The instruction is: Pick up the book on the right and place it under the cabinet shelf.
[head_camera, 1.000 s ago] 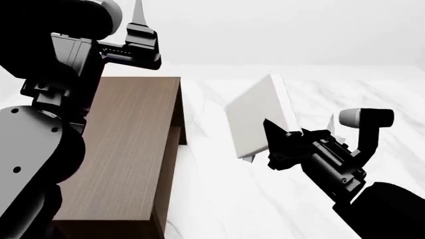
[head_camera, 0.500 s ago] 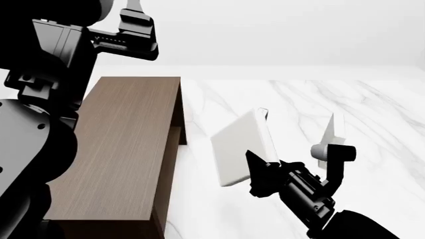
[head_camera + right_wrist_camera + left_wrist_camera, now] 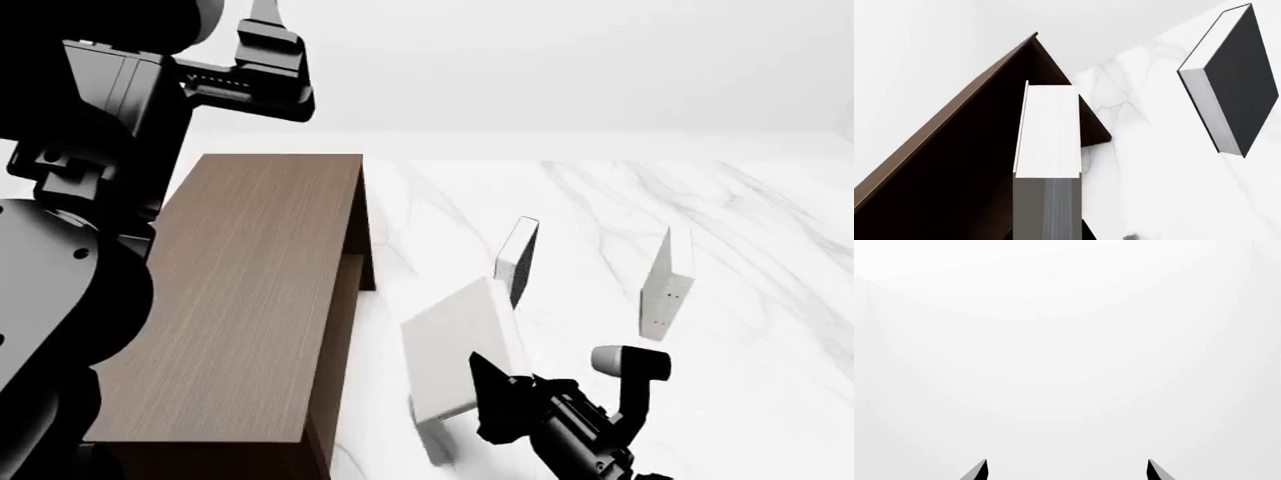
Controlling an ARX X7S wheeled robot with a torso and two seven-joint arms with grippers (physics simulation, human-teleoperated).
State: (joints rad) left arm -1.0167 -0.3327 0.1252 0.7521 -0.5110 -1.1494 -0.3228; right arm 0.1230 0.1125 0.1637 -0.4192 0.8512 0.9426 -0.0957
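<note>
No brand, label or readable writing shows on anything; the only marks are two tiny dark dots on the pale spine of a white book (image 3: pixel 663 285) standing upright on the marble bench (image 3: pixel 747 220).

The book (image 3: pixel 454 360) that the right claw (image 3: pixel 497 405) carries is a thin white one, pinched at its lower near corner, its broad face tilted and raised off the bench. It hangs just beside the open right side of the cabinet shelf (image 3: pixel 247 290), near the front edge of that dark brown box. In the right wrist view the book (image 3: pixel 1049 132) runs straight out from the claw, its page edge toward the camera, with the cabinet shelf (image 3: pixel 954 165) dark behind it.

Three books can be counted: the held one, the upright white one with the dotted spine, and a book with a black face (image 3: pixel 517 260) standing between them farther back. The black-faced one (image 3: pixel 1231 82) appears in the right wrist view too. There is one cabinet.

The left claw (image 3: pixel 267 60) is raised high above the cabinet's far end. In its own wrist view the left claw (image 3: pixel 1066 472) shows two fingertips (image 3: pixel 977 471) spread well apart with nothing between them, facing blank white.
</note>
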